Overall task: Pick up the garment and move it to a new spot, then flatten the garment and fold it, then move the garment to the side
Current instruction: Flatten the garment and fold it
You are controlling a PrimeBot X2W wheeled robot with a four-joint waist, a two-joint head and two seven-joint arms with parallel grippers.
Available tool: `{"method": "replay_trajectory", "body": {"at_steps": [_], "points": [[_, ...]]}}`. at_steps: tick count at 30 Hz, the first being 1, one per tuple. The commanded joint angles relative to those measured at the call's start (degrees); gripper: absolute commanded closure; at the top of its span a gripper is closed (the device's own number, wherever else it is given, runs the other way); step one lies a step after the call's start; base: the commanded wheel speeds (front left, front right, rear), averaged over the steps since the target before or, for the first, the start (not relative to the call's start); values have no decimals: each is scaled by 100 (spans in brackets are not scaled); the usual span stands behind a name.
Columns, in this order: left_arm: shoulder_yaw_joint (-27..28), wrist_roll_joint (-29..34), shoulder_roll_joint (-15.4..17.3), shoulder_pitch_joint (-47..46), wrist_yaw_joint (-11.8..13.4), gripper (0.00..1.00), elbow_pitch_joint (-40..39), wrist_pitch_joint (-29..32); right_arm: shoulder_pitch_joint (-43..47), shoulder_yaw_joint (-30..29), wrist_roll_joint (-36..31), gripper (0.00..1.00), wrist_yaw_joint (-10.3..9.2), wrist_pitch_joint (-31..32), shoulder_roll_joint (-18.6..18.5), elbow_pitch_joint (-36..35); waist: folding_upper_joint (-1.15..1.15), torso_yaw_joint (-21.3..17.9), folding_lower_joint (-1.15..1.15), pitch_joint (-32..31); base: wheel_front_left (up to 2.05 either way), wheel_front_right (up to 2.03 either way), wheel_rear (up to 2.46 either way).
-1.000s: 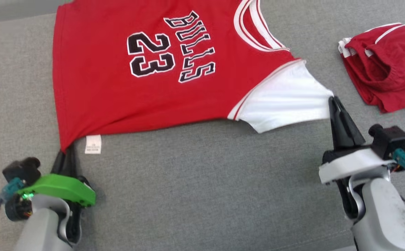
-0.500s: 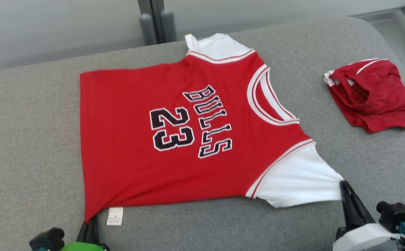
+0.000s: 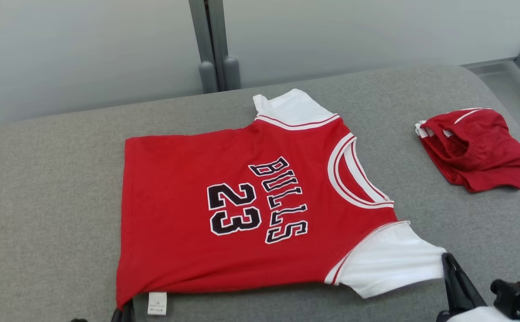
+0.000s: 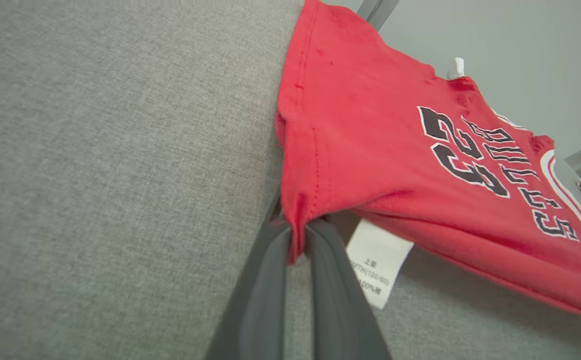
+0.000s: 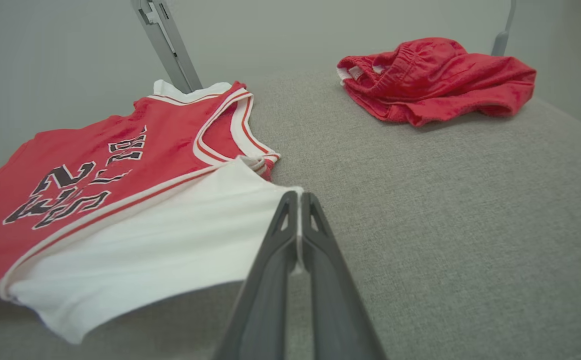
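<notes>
The left hand [image 4: 298, 237] gripped the jersey [image 3: 242, 201] by its hem, the right hand [image 5: 299, 205] by a sleeve; flattening looked done, folding was due.

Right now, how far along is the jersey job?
Done: the red short-sleeved jersey with black "23" lettering lies spread nearly flat on the grey fabric cushion. In hand: left gripper shut on its hem corner, right gripper shut on its white sleeve. Left: folding, then moving it aside.
</notes>
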Motion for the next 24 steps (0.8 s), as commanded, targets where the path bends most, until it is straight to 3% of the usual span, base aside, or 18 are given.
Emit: {"method": "replay_trajectory", "body": {"at_steps": [1,10,24], "points": [[-25,-11,20,-155,23,100,-113,-2,-217,29,71,100,-24,-27,-50,-97,0,16,1,127,0,0,0],[-329,-233,109,-1066,22,100,-227,-2,-1495,441,132,100,-19,-26,-41,-201,0,89,1,816,0,0,0],[-585,-394,371,-2464,22,100,291,-3,-3346,495,-378,100,-18,-26,-40,727,0,221,1,1820,0,0,0]]}}
